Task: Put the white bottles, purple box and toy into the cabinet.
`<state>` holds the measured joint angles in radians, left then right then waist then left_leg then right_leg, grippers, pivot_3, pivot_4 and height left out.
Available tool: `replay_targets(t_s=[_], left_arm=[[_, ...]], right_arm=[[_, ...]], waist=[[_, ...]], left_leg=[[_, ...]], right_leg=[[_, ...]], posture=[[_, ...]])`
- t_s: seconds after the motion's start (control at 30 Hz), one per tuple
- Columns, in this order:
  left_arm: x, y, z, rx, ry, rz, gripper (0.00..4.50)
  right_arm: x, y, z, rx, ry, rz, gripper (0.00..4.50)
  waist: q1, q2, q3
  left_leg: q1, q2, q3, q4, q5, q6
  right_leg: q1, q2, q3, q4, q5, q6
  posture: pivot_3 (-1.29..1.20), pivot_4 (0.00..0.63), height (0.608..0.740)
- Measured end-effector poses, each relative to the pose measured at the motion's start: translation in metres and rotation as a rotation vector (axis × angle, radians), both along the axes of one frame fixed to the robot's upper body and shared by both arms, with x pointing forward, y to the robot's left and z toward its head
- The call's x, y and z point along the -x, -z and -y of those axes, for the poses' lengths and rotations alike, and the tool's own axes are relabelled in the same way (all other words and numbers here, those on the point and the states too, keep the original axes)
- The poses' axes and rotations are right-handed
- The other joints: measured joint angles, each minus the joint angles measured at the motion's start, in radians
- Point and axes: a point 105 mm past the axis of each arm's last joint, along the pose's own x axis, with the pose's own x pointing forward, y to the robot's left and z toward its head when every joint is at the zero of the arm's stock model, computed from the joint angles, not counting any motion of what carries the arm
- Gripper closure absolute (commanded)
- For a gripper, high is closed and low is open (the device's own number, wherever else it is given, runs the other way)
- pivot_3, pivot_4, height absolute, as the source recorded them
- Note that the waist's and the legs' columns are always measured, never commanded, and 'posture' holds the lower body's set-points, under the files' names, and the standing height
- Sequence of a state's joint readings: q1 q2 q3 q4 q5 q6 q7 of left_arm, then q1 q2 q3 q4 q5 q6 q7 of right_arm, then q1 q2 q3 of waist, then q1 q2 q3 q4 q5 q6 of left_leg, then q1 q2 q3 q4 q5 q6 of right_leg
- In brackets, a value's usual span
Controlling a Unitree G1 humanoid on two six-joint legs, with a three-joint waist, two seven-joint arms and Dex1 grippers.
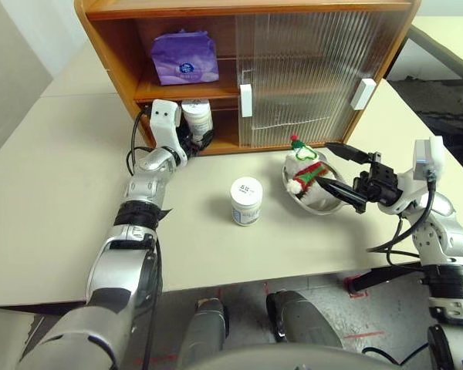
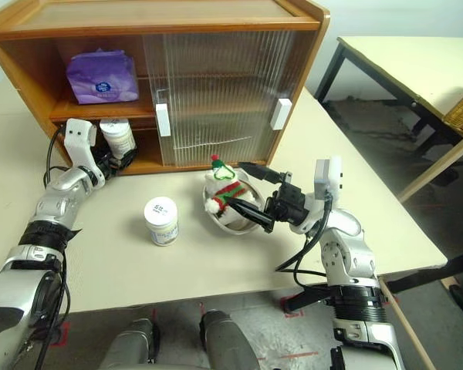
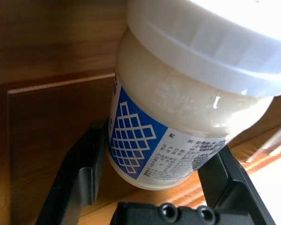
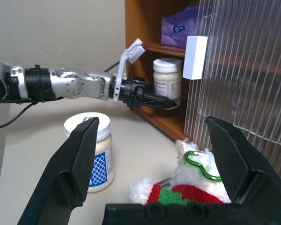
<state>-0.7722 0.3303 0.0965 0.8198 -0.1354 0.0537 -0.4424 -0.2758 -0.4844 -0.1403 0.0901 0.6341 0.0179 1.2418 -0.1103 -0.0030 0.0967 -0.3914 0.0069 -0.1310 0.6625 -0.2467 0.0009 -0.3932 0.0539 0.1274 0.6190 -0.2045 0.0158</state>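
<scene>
**Bottle held at the cabinet's lower shelf**

Cabinet point(image 1: 139, 35) stands on a cream table point(image 1: 54, 200). Left gripper point(image 1: 194, 137) is clamped on one white bottle point(image 1: 197, 116); purple box point(image 1: 184, 58) sits above it. Right gripper point(image 1: 341, 171), fingers apart, flanks the toy point(image 1: 305, 168); the second bottle point(image 1: 246, 200) stands between both grippers.

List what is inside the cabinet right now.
In the cabinet, a purple box sits on the upper shelf; below it the left end effector holds a white bottle. The ribbed sliding doors blur whatever is behind them.
</scene>
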Motion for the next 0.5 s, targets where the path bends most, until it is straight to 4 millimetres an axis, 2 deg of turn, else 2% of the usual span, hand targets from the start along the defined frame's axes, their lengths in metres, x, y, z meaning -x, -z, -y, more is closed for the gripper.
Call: replay_targets(t_s=[0.17, 0.4, 0.5], left_arm=[[-0.003, 0.014, 0.004, 0.002, -0.015, -0.045, 1.33], [-0.011, 0.008, 0.01, 0.009, -0.023, -0.033, 1.33], [-0.011, 0.013, 0.008, 0.003, -0.039, -0.047, 1.33]], right_arm=[[0.001, 0.001, 0.001, 0.0, 0.003, -0.004, 0.0], [0.001, 0.001, 0.001, 0.001, 0.002, -0.004, 0.0], [0.001, 0.001, 0.001, 0.001, 0.002, -0.004, 0.0]], waist=[[-0.009, 0.0, 0.0], [-0.01, 0.0, 0.0], [-0.014, 0.0, 0.0]], left_leg=[[-0.003, -0.001, 0.0, 0.001, 0.0, 0.002], [-0.005, -0.002, 0.0, 0.003, 0.002, 0.005], [-0.005, -0.003, 0.001, 0.005, 0.002, 0.005]], right_leg=[[0.0, 0.0, 0.001, -0.005, 0.005, 0.007], [0.0, 0.0, 0.001, -0.005, 0.006, 0.005], [0.0, 0.0, 0.001, -0.005, 0.007, 0.006]], posture=[[-0.23, 0.095, 0.74], [-0.23, 0.097, 0.74], [-0.23, 0.098, 0.74]])
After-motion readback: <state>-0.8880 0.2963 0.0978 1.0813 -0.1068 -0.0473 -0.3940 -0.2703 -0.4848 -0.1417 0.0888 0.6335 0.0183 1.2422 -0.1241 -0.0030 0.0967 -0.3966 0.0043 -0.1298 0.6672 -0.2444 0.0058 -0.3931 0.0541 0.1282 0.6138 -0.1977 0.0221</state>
